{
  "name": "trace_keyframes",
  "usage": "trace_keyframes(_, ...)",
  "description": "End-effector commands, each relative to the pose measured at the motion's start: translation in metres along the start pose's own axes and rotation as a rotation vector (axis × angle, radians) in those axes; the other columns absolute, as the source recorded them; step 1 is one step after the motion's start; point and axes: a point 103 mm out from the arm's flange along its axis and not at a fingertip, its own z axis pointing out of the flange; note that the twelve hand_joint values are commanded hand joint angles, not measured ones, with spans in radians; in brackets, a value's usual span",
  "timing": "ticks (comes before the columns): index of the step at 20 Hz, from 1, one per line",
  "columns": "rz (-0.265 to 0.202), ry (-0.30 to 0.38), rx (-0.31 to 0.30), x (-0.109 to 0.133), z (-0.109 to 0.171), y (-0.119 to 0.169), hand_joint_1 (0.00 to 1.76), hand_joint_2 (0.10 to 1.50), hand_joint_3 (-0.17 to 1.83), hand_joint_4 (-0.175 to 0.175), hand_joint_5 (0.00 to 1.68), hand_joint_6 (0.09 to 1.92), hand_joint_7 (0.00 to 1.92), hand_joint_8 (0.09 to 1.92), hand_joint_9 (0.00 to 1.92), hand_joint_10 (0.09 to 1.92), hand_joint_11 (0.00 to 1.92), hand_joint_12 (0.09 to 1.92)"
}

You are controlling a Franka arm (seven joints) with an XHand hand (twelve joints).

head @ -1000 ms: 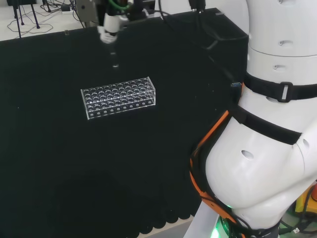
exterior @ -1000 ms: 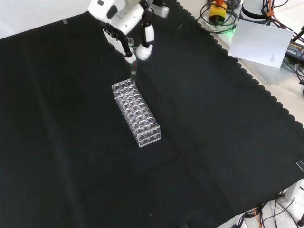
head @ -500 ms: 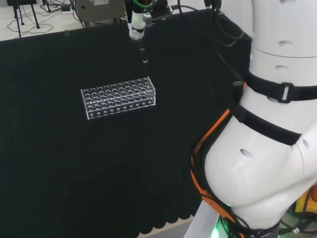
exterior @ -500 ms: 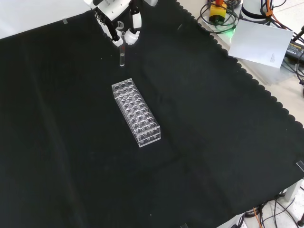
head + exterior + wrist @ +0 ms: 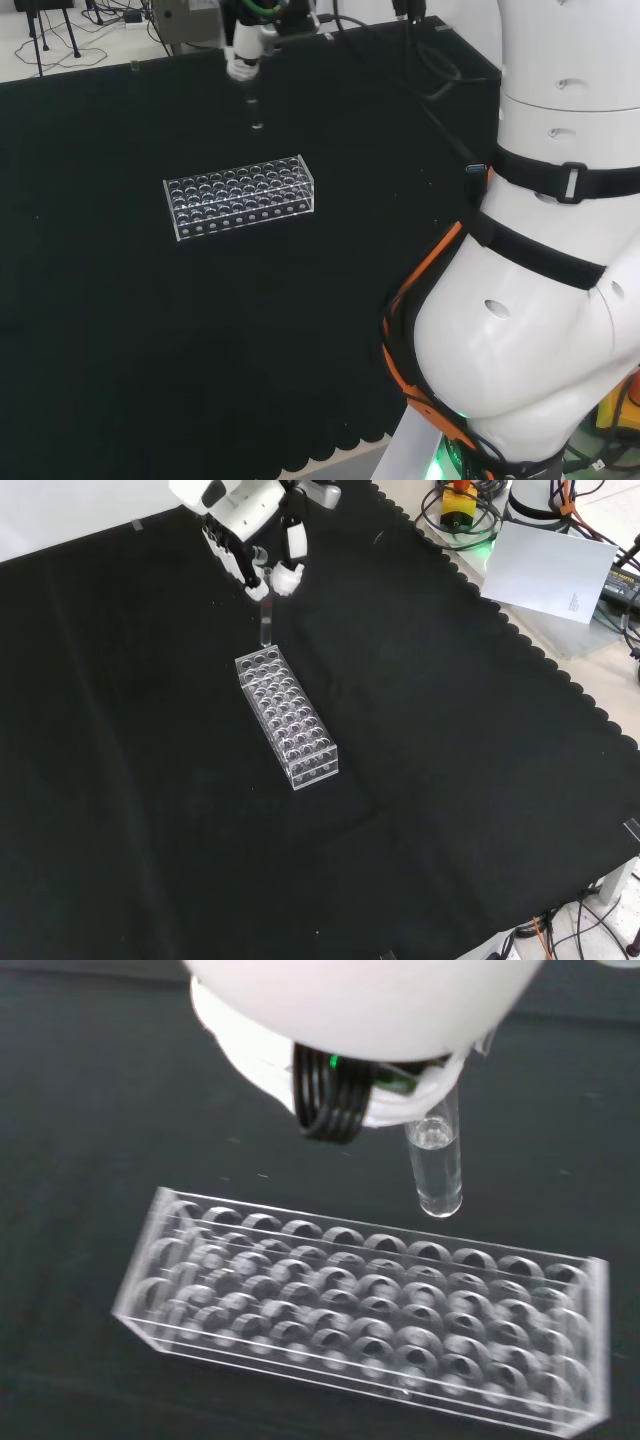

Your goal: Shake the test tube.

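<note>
**Q:** Looking for print first: can any label or writing be read?

**A:** None that can be read. The test tube [image 5: 266, 623] and the rack [image 5: 287, 717] are clear and show no marks. A white sheet [image 5: 548, 565] lies off the cloth at the front view's upper right; its small mark is too tiny to read.

**Q:** Where is the test tube, and which way does it point?

**A:** It hangs in the air above the black cloth on the desk [image 5: 450, 780], its long axis close to vertical, rounded closed end down and open mouth up at the hand [image 5: 240, 515]. In the front view it sits just above the rack's far end, not touching it.

**Q:** What are the fingers doing?

**A:** The fingers [image 5: 289, 572] pinch the tube's upper end. In the wrist view the tube [image 5: 437, 1165] drops from the hand [image 5: 360, 1020] over the rack [image 5: 370, 1320] of empty wells.
</note>
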Motion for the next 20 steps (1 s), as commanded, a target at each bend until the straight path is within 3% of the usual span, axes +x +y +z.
trace_keyframes(1, -0.126, 0.041, -0.015, 0.063, -0.006, 0.017, 1.34, 0.60, 0.68, -0.175, 1.45, 0.09, 1.46, 0.59, 1.65, 0.63, 1.41, 0.99)
trace_keyframes(6, -0.207, 0.052, -0.038, 0.103, -0.018, 0.025, 1.34, 0.60, 0.68, -0.175, 1.45, 0.09, 1.46, 0.60, 1.65, 0.63, 1.41, 0.99)
trace_keyframes(9, -0.217, 0.052, -0.048, 0.107, -0.022, 0.028, 1.34, 0.60, 0.68, -0.175, 1.45, 0.09, 1.46, 0.60, 1.65, 0.63, 1.40, 0.99)
trace_keyframes(13, -0.189, 0.031, -0.036, 0.091, -0.019, 0.028, 1.34, 0.60, 0.68, -0.175, 1.45, 0.09, 1.46, 0.59, 1.65, 0.63, 1.41, 0.99)
trace_keyframes(20, -0.096, -0.024, 0.000, 0.039, -0.003, 0.017, 1.34, 0.60, 0.68, -0.175, 1.45, 0.09, 1.46, 0.59, 1.65, 0.63, 1.40, 0.99)
